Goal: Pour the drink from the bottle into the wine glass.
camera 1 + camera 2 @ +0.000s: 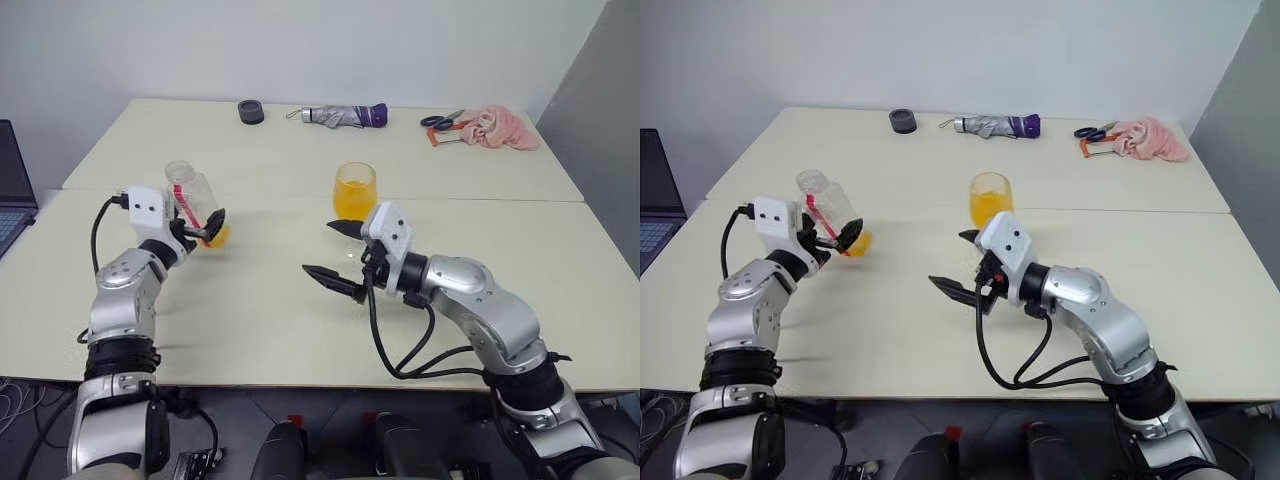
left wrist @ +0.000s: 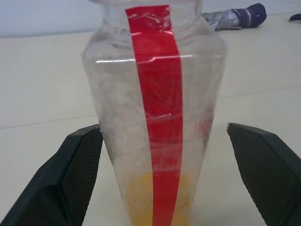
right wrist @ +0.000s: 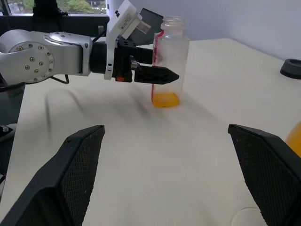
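At the table's far edge lie a black ring, a folded umbrella, scissors and a pink cloth. The uncapped bottle stands upright on the table between the left gripper's spread fingers, a little drink at its bottom. The wine glass, holding orange drink, stands just beyond the right gripper, whose fingers are apart.

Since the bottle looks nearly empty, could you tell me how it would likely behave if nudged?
The bottle holds just a little drink at its base, so it is probably light and slides easily. Tall and narrow, it may tip. Thin clear plastic would likely flex.
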Robot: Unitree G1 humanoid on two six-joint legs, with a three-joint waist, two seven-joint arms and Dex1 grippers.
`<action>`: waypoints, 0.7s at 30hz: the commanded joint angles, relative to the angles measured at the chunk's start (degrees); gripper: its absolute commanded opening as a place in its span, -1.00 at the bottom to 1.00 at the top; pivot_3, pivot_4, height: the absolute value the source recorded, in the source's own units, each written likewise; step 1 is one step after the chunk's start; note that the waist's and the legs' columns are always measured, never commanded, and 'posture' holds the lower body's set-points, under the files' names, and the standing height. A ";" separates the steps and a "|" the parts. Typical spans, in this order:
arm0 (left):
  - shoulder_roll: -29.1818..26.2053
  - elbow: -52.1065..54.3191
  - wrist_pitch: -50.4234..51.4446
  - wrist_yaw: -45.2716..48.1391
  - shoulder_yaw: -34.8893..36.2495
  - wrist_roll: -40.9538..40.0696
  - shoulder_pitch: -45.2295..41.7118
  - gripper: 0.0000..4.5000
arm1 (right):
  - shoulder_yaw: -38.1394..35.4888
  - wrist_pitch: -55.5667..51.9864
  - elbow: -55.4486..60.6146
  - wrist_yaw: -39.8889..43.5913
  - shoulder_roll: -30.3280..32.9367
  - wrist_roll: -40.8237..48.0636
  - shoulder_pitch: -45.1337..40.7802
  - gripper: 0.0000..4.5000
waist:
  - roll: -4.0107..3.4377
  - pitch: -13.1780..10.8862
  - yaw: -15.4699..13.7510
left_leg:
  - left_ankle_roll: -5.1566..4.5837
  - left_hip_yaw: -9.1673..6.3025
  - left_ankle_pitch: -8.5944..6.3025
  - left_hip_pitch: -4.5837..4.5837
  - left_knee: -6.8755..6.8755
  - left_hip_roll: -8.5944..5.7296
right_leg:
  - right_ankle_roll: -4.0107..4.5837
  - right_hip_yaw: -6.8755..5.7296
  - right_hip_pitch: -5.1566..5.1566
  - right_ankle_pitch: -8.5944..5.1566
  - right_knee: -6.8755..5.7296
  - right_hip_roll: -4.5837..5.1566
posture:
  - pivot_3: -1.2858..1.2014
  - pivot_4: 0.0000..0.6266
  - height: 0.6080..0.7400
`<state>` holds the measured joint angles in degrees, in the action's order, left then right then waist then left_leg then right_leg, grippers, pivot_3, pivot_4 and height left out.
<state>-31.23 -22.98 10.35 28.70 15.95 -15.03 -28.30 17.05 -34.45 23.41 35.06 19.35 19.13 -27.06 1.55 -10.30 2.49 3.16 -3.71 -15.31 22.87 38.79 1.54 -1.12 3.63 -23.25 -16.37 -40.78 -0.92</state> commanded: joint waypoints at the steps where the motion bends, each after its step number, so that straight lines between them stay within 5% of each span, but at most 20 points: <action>1: 0.39 8.25 -0.68 -0.26 1.78 -1.84 3.98 0.99 | -1.30 5.81 3.74 1.54 1.65 -0.89 3.95 1.00 | 0.00 0.00 -0.02 | 0.00 0.01 0.00 0.00 -0.02 0.00 | 0.00 0.01 0.00 0.00 0.02 0.01 | 0.03 -0.52 1.00; 6: 2.07 16.95 0.68 -4.03 2.46 -2.04 10.44 0.99 | -3.92 12.18 2.65 0.04 2.11 -2.50 10.74 1.00 | 0.00 0.00 -0.19 | 0.00 0.04 0.00 -0.02 -0.03 0.04 | -0.01 0.06 0.00 -0.01 0.05 0.06 | 0.03 -0.52 1.00; 12: 7.30 31.06 4.64 -10.59 4.76 -3.91 21.43 0.99 | -9.62 23.62 -3.55 -9.09 -4.44 -6.18 21.33 1.00 | 0.01 0.01 -0.41 | 0.01 0.12 -0.01 -0.07 -0.09 0.10 | -0.02 0.17 0.03 -0.01 0.10 0.10 | 0.03 -0.52 1.00; 21: 10.01 36.92 4.96 -12.18 4.82 -4.43 25.85 0.99 | -15.12 32.17 -13.36 -17.26 -10.21 -9.20 21.39 1.00 | 0.01 0.01 -0.60 | 0.02 0.30 0.00 -0.16 -0.09 0.01 | -0.16 0.28 0.04 -0.10 0.11 -0.04 | 0.03 -0.52 1.00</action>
<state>-20.98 11.06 15.77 16.81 19.61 -18.42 -2.54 3.58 -4.39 9.48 18.99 9.72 10.09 -4.45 1.57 -10.29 1.88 3.18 -3.39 -15.31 22.70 38.69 1.55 -1.28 3.93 -23.21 -16.47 -40.67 -0.96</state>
